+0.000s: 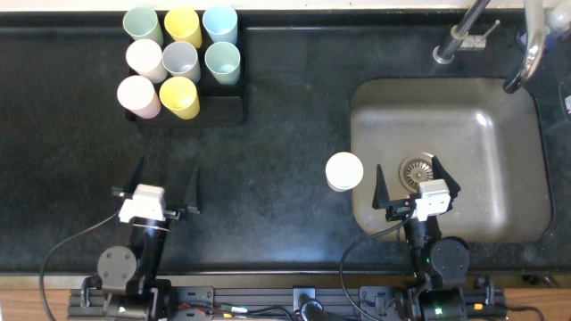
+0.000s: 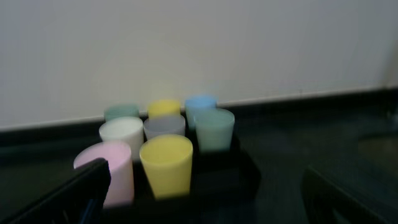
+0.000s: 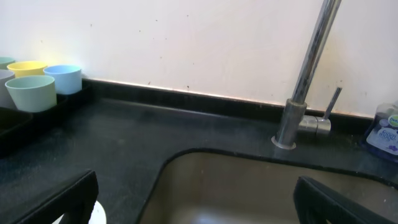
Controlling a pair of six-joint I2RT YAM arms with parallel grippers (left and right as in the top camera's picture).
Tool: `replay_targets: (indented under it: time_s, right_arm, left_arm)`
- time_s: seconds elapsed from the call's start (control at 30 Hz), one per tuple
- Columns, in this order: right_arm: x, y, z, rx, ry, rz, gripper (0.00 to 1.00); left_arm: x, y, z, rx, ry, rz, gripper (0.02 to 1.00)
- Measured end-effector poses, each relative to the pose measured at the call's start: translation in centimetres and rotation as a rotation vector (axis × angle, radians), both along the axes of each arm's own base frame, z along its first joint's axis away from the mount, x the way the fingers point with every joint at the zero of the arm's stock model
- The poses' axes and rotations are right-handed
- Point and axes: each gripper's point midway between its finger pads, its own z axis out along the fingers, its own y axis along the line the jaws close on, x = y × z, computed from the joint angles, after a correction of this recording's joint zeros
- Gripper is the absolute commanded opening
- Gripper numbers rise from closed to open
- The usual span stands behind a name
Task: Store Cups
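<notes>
**A:** Dark speckled tabletop (image 1: pixel 285 125), with a sink (image 1: pixel 500 214) set in on the right. Where's the one to put away?

**B:** One white cup (image 1: pixel 343 171) stands alone on the tabletop just left of the sink's edge, close beside the right gripper (image 1: pixel 409 169). Eight stored cups (image 1: pixel 181 62) sit in the tray (image 1: pixel 227 111) at the far left. Its near right corner looks free.

**A:** And the grippers?

**B:** Both are spread wide and empty. The left gripper (image 1: pixel 168 169) hangs on the near side of the tray, well apart from the loose cup.

**A:** How will it handle?

**B:** It looks like a plastic tumbler: light, stiff and smooth-walled, and not fragile, I'd say. Because it's so light, a nudge from one finger could tip it or skid it, at worst into the sink.

**A:** Where to take hold?

**B:** Across the tapered wall, up by the wider part, with a gentle squeeze. Or put one finger inside the rim, if the mouth faces up, which I cannot tell from above.
</notes>
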Motion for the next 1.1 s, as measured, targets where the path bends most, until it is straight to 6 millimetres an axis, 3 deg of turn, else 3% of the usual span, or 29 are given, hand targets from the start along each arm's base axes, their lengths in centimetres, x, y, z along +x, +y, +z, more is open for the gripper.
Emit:
replay_targets:
  time_s: [0.13, 1.1]
  right_arm:
    - [0.0, 0.0, 0.0, 0.0, 0.0, 0.0, 0.996]
    - [0.0, 0.0, 0.0, 0.0, 0.0, 0.0, 0.996]
  left_arm:
    - [0.0, 0.0, -3.1, 0.012, 0.124, 0.001, 1.0]
    - [0.0, 0.0, -3.2, 0.012, 0.127, 0.0, 0.998]
